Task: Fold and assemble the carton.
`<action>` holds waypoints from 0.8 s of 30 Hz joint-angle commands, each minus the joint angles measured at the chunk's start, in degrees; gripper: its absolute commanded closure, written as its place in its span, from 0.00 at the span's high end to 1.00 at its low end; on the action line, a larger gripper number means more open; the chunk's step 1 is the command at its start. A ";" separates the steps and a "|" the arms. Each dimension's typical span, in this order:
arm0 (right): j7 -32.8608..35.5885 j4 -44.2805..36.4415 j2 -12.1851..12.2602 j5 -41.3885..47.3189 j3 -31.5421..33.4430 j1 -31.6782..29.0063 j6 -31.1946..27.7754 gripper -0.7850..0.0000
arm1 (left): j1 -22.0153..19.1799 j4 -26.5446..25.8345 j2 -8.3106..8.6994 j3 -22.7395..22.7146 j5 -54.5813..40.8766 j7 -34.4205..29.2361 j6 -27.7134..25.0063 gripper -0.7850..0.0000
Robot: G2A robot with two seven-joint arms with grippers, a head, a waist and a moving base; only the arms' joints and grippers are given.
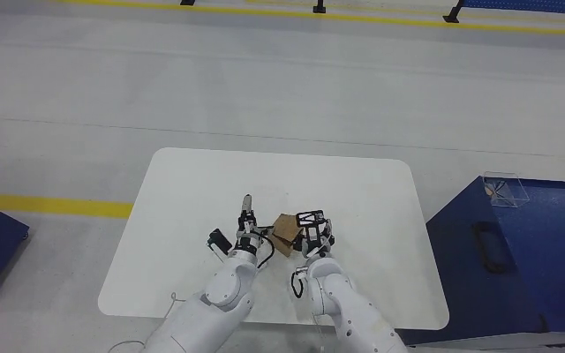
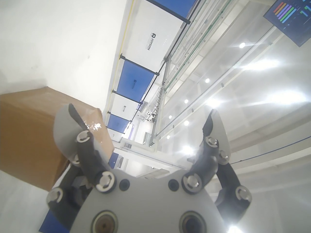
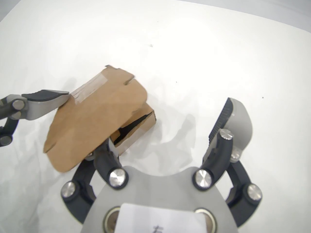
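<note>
Overhead downward, wrist close-ups (sharing carton [image 1: 283, 229])

The left gripper [image 2: 142, 116] sits in the foreground of the frame with its jaws spread wide. One of its fingers [image 2: 64, 127] overlaps the near corner of the brown carton [image 2: 24, 134], which enters from the frame's edge; whether they touch cannot be told, and the other finger stands free against the hall. Behind them, a row of blue and white partition panels [image 2: 155, 37] runs through the middle of the frame beside bright ceiling lights [image 2: 242, 45], and a screen [image 2: 291, 8] of coloured bars sits in a corner.
</note>
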 commanded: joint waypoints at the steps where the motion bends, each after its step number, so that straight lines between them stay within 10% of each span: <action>1: 2.19 -1.54 0.60 -2.59 1.09 -1.19 -2.25 1.00 | 0.28 -0.21 -0.25 -1.27 0.00 0.81 -0.47 1.00; 12: 9.54 -20.10 4.00 -4.99 16.46 -12.27 -7.98 1.00 | -1.83 1.02 -2.06 -3.38 0.40 2.45 11.41 1.00; 24: 8.40 -20.21 3.91 -1.28 19.63 -12.72 -6.62 1.00 | -1.89 3.41 -4.13 0.66 6.26 -8.04 21.91 1.00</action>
